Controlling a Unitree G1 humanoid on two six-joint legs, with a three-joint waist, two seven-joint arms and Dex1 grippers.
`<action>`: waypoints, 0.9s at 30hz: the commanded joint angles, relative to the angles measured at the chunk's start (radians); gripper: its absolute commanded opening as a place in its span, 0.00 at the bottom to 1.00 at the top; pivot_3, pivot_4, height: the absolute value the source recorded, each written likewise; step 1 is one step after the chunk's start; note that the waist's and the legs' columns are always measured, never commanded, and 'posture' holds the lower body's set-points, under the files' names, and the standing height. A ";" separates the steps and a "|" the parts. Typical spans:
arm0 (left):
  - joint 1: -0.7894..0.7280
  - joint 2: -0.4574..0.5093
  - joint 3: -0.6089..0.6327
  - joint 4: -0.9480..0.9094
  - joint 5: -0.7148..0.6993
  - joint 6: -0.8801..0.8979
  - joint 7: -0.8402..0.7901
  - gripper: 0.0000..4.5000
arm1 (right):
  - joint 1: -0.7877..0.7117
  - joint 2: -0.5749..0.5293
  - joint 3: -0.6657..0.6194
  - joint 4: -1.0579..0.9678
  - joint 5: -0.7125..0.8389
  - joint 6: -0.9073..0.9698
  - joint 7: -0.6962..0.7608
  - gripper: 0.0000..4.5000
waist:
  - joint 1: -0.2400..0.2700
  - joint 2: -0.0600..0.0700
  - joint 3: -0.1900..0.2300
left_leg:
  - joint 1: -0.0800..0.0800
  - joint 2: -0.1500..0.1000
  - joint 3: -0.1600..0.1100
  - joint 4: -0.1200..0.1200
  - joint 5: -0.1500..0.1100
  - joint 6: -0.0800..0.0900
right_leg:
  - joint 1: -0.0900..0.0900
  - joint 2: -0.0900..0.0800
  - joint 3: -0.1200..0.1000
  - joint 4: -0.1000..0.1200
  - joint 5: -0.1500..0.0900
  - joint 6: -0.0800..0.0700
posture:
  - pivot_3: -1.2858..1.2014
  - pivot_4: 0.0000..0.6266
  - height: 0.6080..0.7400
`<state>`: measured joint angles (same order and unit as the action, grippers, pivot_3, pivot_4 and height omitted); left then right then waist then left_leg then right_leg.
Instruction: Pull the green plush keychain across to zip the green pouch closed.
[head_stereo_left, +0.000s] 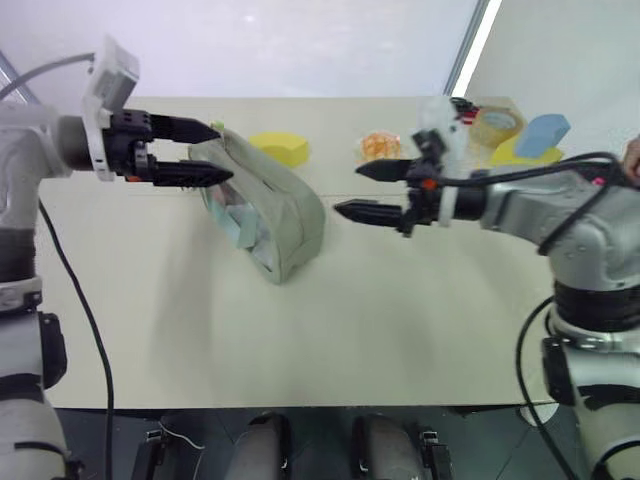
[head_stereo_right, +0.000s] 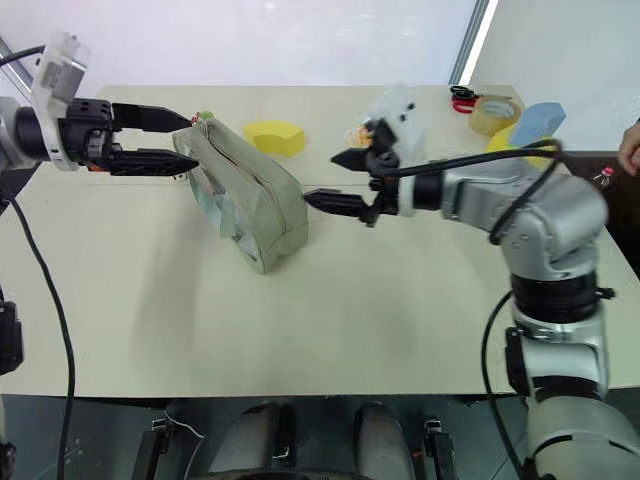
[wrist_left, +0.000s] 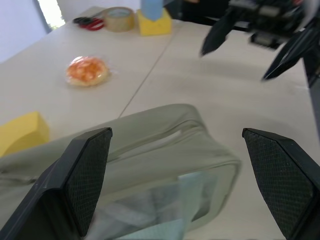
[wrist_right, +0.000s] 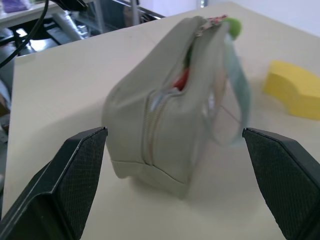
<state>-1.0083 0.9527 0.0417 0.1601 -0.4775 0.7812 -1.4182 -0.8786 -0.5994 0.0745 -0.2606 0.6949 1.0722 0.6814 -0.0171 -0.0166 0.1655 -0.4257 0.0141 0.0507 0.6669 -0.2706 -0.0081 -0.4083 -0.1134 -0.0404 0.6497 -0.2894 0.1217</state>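
Note:
The green pouch (head_stereo_left: 285, 205) stands on edge on the table, its zip (wrist_right: 152, 117) on top and gaping over something red. The green plush keychain (wrist_right: 233, 26) hangs at the pouch's far left end (head_stereo_right: 205, 117). My left gripper (head_stereo_left: 222, 152) is open at that end, both its fingers in the air, touching neither the keychain nor the pouch. My right gripper (head_stereo_left: 348, 190) is open too, pointing at the pouch's right end from a short gap away, holding nothing.
Behind the pouch lie a yellow sponge wedge (head_stereo_left: 280, 148) and an orange wrapped snack (head_stereo_left: 380, 146). At the back right are a tape roll (head_stereo_left: 497, 125), a blue sponge (head_stereo_left: 543, 133) and scissors (head_stereo_right: 462, 94). A person's hand (head_stereo_right: 630, 150) shows at the right edge.

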 joint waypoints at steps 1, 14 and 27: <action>0.020 0.037 0.027 -0.042 -0.024 0.017 0.005 0.99 | -0.034 0.035 0.037 0.037 -0.055 -0.052 -0.005 1.00 | 0.001 0.000 0.000 | 0.000 0.000 0.000 0.000 0.000 0.000 | 0.000 0.000 0.000 0.000 0.000 0.000 | 0.52 0.24 1.00; 0.068 0.059 0.049 -0.148 -0.073 0.076 0.095 1.00 | -0.058 0.130 0.153 0.181 -0.207 -0.198 0.065 0.73 | 0.001 0.000 0.000 | 0.000 0.000 0.000 0.000 0.000 0.000 | 0.000 0.000 0.000 0.000 0.000 0.000 | 0.52 0.24 1.00; 0.103 0.042 0.041 -0.146 -0.091 0.043 0.126 1.00 | -0.115 -0.128 0.184 0.413 -0.461 -0.501 0.263 0.01 | 0.006 -0.001 0.000 | 0.000 -0.002 0.000 0.001 0.000 0.000 | 0.001 0.000 0.000 0.000 0.000 0.000 | 0.52 0.24 1.00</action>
<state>-0.8949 0.9891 0.0559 0.0289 -0.5588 0.8427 -1.2949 -0.9513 -0.7004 0.2787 0.1191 0.2812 0.6434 0.9181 -0.0114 -0.0174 0.1659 -0.4260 0.0126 0.0504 0.6676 -0.2704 -0.0084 -0.4078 -0.1139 -0.0403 0.6493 -0.2894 0.1217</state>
